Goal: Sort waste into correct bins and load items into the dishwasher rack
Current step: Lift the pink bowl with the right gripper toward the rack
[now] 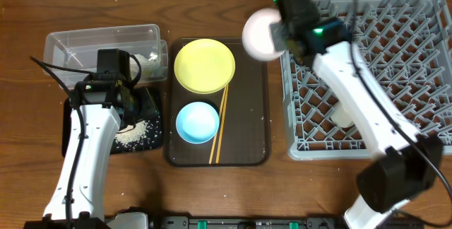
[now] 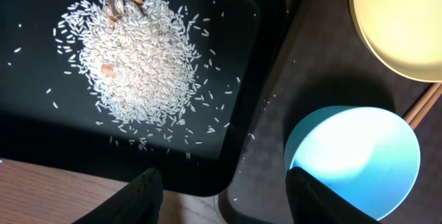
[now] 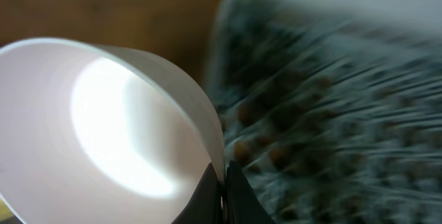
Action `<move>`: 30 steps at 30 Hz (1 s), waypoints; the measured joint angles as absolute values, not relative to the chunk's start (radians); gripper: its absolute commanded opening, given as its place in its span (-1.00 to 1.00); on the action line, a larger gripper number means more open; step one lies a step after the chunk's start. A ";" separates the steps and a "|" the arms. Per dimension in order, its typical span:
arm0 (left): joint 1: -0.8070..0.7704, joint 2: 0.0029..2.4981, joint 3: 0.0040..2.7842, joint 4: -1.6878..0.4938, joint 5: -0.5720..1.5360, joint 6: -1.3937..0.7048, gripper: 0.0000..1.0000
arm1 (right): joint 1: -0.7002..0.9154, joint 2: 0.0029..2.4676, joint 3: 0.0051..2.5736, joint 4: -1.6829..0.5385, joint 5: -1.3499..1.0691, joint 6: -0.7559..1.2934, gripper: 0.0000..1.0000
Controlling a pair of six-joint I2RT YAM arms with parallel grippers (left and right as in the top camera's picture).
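Observation:
My right gripper [image 1: 284, 34] is shut on the rim of the white bowl [image 1: 260, 34] and holds it in the air at the left edge of the grey dishwasher rack [image 1: 395, 52]. In the right wrist view the jaws [image 3: 222, 182] pinch the bowl wall [image 3: 103, 127], and the rack [image 3: 331, 113] is blurred. My left gripper [image 2: 224, 196] is open and empty over the near edge of the black tray [image 2: 41, 134], which holds the rice scraps [image 2: 141, 58]. The yellow plate [image 1: 204, 65], blue bowl [image 1: 197, 122] and chopsticks [image 1: 219, 126] lie on the brown serving tray. A white tissue [image 1: 148, 60] lies in the clear tub [image 1: 102, 39]. I see no wrapper.
The brown serving tray [image 1: 254, 116] lies between the black tray [image 1: 138, 136] and the rack. A white object [image 1: 344, 116], partly hidden by my right arm, sits in the rack. The blue bowl [image 2: 359, 155] is just right of my left jaws.

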State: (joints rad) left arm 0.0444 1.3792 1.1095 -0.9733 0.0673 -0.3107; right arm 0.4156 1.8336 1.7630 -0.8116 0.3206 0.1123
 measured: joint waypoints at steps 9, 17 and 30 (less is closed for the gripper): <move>0.044 1.379 1.110 -0.973 0.067 -0.311 0.20 | 0.327 1.837 1.766 -0.624 0.665 0.031 -0.97; 0.044 1.379 1.110 -0.973 0.067 -0.311 0.21 | 0.248 1.848 1.766 -0.472 0.775 0.012 -0.97; 0.044 1.379 1.110 -0.973 0.068 -0.311 0.20 | 0.246 2.061 1.766 -0.402 0.858 0.009 -0.98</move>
State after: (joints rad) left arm 0.0444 1.3792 1.1095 -0.9733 0.0681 -0.3107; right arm 0.2459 2.0613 1.7664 -0.4019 0.8577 0.0093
